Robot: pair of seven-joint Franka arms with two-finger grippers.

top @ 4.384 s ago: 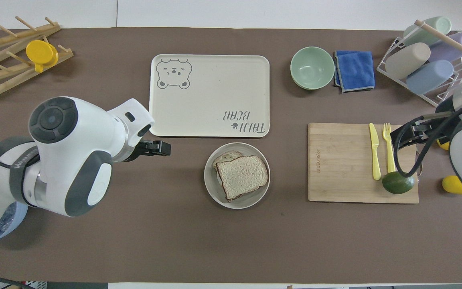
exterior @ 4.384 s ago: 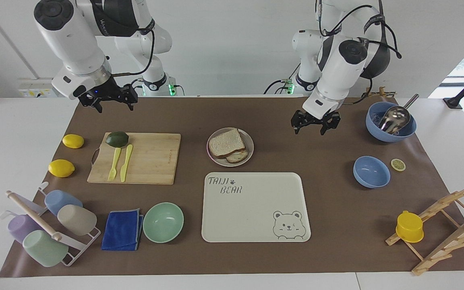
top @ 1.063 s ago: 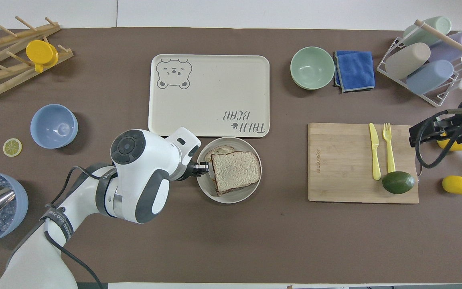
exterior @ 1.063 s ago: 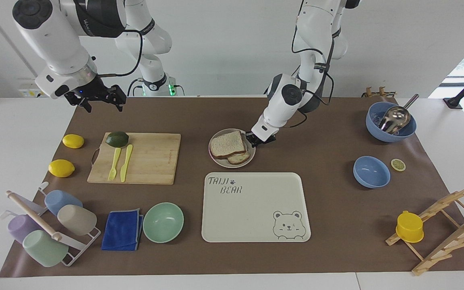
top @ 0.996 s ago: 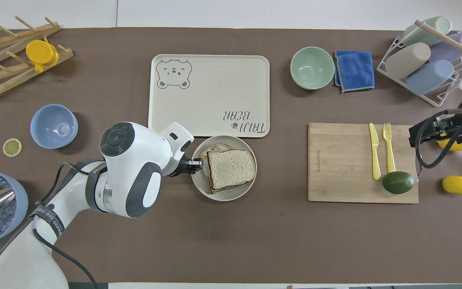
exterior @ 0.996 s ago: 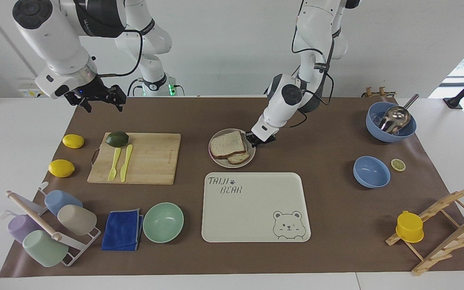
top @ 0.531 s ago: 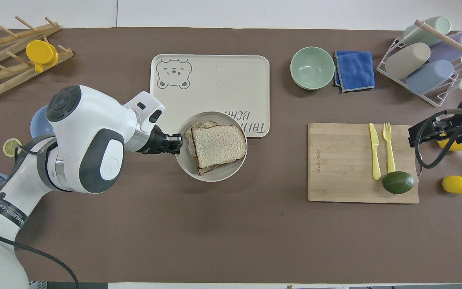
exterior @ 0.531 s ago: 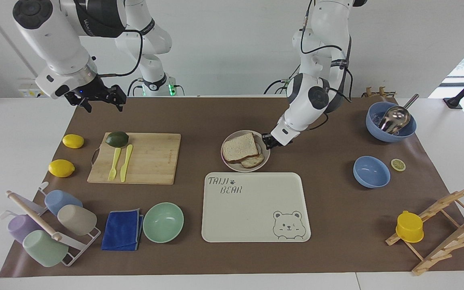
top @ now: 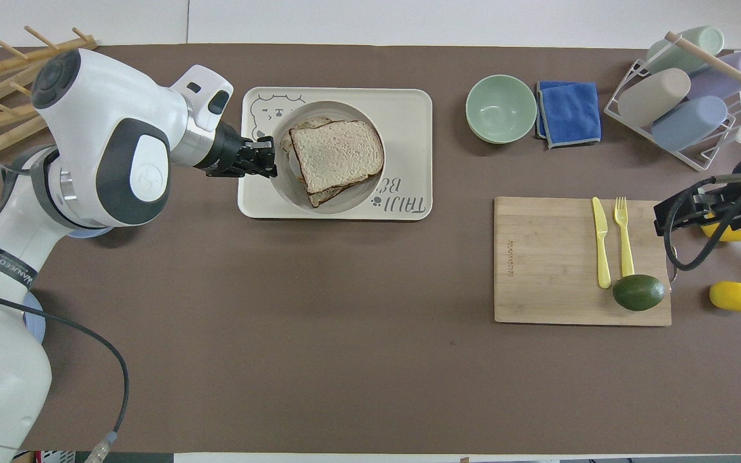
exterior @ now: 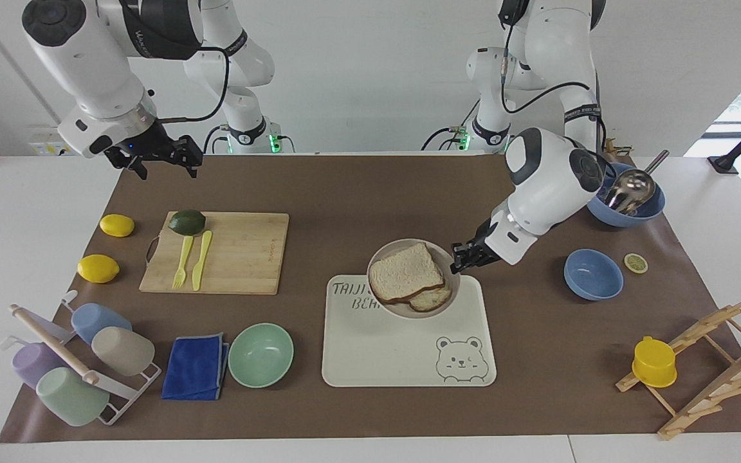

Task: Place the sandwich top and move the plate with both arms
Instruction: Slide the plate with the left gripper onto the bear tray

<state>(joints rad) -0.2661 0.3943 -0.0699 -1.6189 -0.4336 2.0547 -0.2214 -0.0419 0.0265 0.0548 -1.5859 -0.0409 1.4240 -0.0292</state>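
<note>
Counted items: one plate (exterior: pixel 413 308), one cream bear tray (exterior: pixel 409 360), two bread slices, two lemons, one avocado (exterior: pixel 186 222), one cutting board (exterior: pixel 242 254), one mint-green bowl (exterior: pixel 260 355), two blue bowls, four cups in the rack.

The plate is raised over the tray's end nearer the robots. The sandwich top (exterior: pixel 404 273) lies on the plate, covering most of a second slice (exterior: pixel 431 298) beneath it.

The left gripper (exterior: pixel 460 260) is clamped on the plate rim at the edge toward the left arm's end of the table; its fingertips are closed on the rim. The sandwich top lies just beside this gripper, not touching it.

The right gripper (exterior: pixel 158 158) waits above the table's right-arm end, jaws spread, holding nothing.
</note>
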